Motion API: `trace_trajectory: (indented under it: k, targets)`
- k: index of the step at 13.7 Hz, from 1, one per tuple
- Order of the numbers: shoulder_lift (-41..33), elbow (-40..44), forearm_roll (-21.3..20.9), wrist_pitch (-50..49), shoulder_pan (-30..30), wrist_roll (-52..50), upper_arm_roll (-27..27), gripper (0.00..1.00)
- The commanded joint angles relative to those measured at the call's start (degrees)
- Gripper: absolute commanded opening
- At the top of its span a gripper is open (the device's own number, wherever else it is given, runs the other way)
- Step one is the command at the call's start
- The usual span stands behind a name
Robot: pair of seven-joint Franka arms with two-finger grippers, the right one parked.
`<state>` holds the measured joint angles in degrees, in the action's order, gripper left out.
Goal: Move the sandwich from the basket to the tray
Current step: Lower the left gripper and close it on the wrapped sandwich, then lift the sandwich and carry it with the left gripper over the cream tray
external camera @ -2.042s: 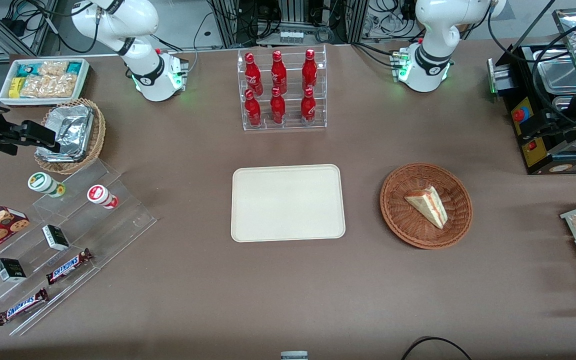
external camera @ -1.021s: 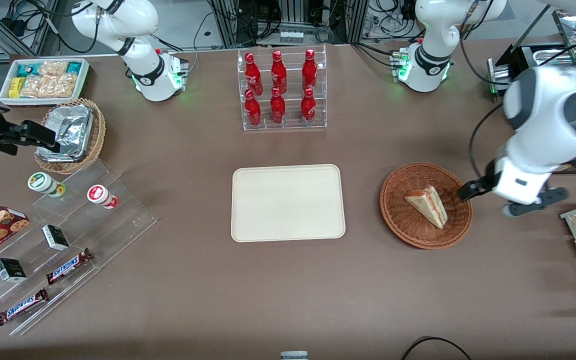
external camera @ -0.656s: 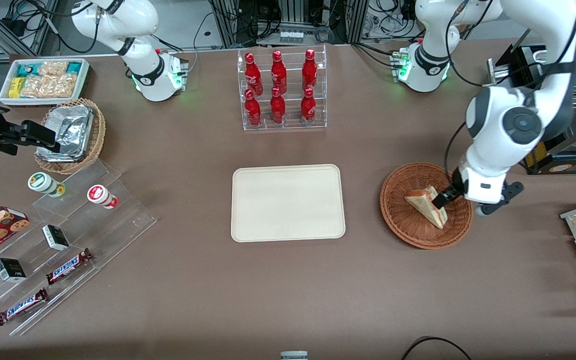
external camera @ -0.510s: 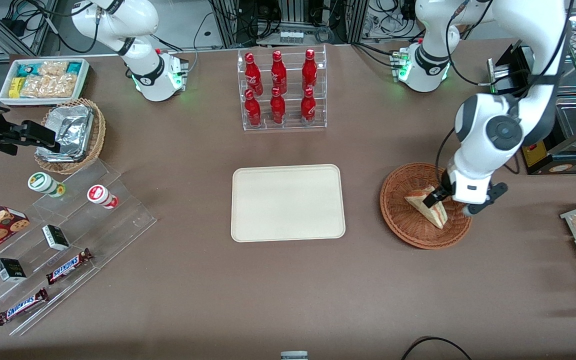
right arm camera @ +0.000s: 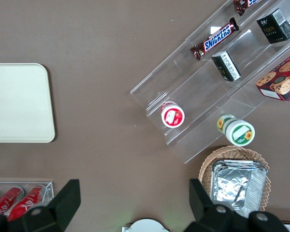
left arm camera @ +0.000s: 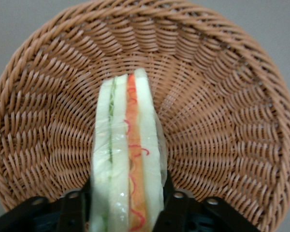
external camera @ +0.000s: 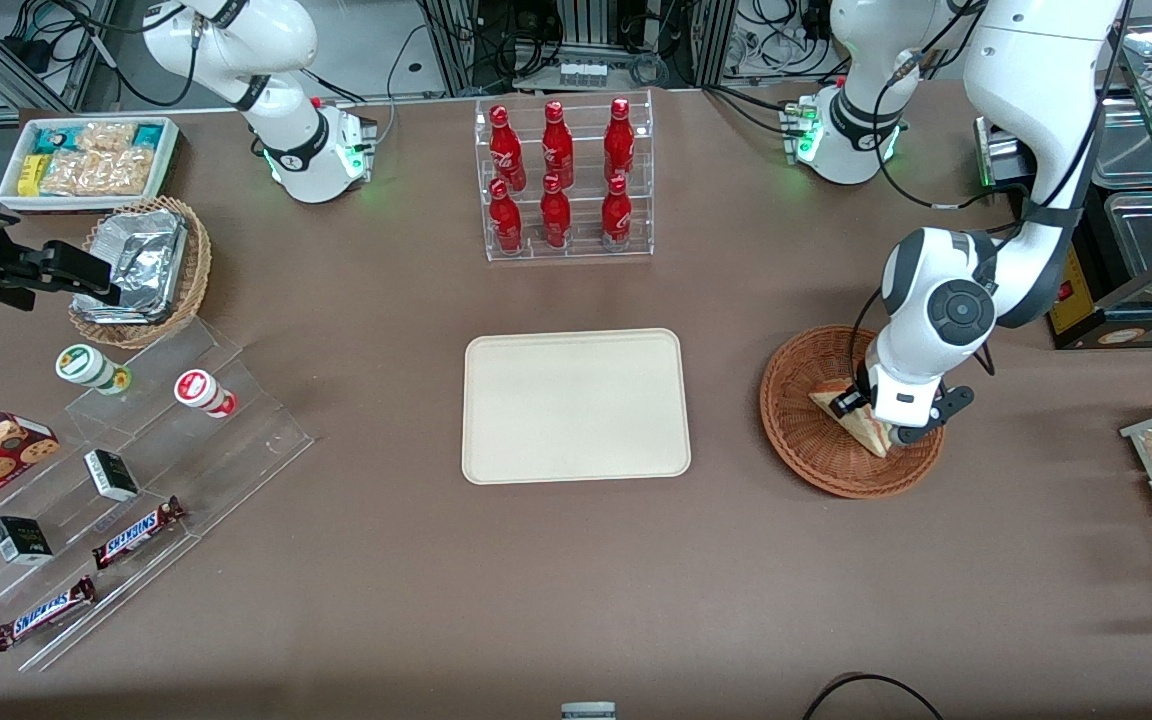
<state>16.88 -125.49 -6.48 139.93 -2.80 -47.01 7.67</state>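
- Lying in the basket (external camera: 816, 470), the sandwich (external camera: 874, 436) rests on the woven floor with its striped cut edge turned up toward the wrist camera, which leaves its two flat bread faces free to be gripped
- Seen from the wrist, the sandwich (left arm camera: 128, 159) runs from the middle of the basket (left arm camera: 222, 96) toward the camera, orange and green layers showing between the pale slices under a clear wrap
- The left arm's gripper (external camera: 873, 418) is down inside the basket, directly over the wedge; in the wrist view the gripper (left arm camera: 125, 212) straddles it, spread wide enough to take the full thickness
- Its fingers (left arm camera: 176, 205) stand one on each bread face, close against the wrap; I judge they have not squeezed, since the bread shows no dent, so the hand is still closing and the wedge not yet held
- This alignment looks chosen so that closing presses the slices together rather than shearing the filling out
- The bread is soft and the wrap slick, so a light clench seems wise; too hard would crush it, too light might let it slip on the lift
- The tray (external camera: 576, 405) lies bare near the table's middle, well apart from the basket toward the parked arm's end, about as near the front camera, so the carry is a plain sideways sweep
- A rack of red bottles (external camera: 561, 180) stands farther from the camera than the tray, clear of that path
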Motion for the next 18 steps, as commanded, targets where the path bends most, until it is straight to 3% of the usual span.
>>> trace_trajectory:
  k: [1,5,9,16,18]
  targets:
    - [-2.4,2.1,-1.3,-3.2,0.0,-1.4,0.2,0.00]
    - [-6.7,10.4,-1.4,-18.3,0.0,-0.4,3.1,0.00]
    - [-4.6,27.3,-0.9,-34.1,0.0,-1.3,11.5,0.00]
    - [5.0,37.5,-1.8,-35.0,-0.3,-5.9,28.2,0.00]
    - [9.9,41.3,-6.0,-34.9,-5.8,-8.7,29.3,0.00]
